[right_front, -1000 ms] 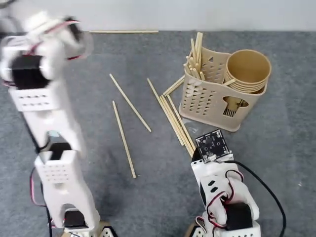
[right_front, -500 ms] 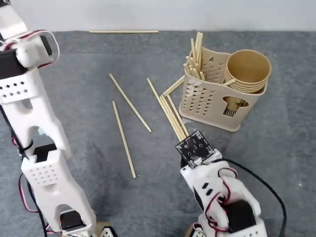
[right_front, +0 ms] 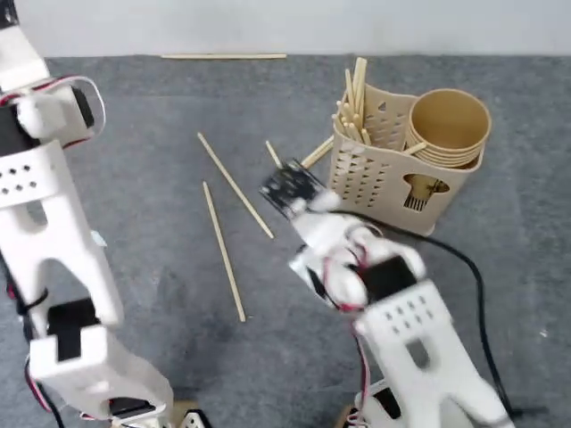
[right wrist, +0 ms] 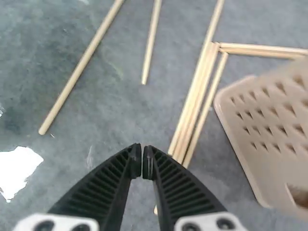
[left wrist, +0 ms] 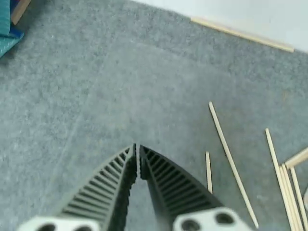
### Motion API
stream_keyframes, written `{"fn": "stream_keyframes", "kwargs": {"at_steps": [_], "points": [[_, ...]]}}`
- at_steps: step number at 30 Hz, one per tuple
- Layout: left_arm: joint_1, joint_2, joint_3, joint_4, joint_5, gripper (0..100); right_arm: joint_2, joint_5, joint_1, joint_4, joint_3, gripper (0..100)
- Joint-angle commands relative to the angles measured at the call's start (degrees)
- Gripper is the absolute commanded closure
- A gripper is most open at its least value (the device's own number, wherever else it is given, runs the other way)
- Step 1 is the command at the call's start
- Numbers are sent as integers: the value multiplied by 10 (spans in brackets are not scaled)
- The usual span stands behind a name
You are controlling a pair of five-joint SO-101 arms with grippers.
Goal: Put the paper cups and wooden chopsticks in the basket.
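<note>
Two white arms work your grey mat (right_front: 161,116): the left arm (right_front: 45,205) at its edge, the right arm (right_front: 393,303) leaning over the middle and hiding much of the chopstick bundle (right wrist: 195,101), which lies just beside the basket (right_front: 375,187). Stacked cups (right_front: 446,125) sit upright in one compartment; chopsticks (right_front: 355,98) stand on end in the other. One loose stick (right_front: 234,185) and a second stick (right_front: 223,250) run near-to-far, a third stick (right_front: 223,56) crosswise at the far wall. The left gripper (left wrist: 138,154) and right gripper (right wrist: 142,156) have their fingers pressed together, holding nothing.
</note>
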Motion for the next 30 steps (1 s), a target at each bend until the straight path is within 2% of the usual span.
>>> {"fn": "stream_keyframes", "kwargs": {"at_steps": [1, 5, 11, 14, 23, 30], "points": [[-6, -86, 74, -18, -15, 989, 103, 2, -19, -7, -103, 968], [-51, -134, 174, -62, -17, 989, 211, -15, -34, -7, -176, 941], [-116, -178, 320, -132, -34, 988, 336, -71, -56, -12, -265, 690], [-135, -193, 389, -175, -26, 988, 393, -81, -73, -12, -311, 616], [-154, -253, 561, -298, -23, 988, 564, -106, -124, -6, -455, 612], [-172, -275, 621, -351, -25, 988, 644, -106, -157, -7, -529, 612]]}}
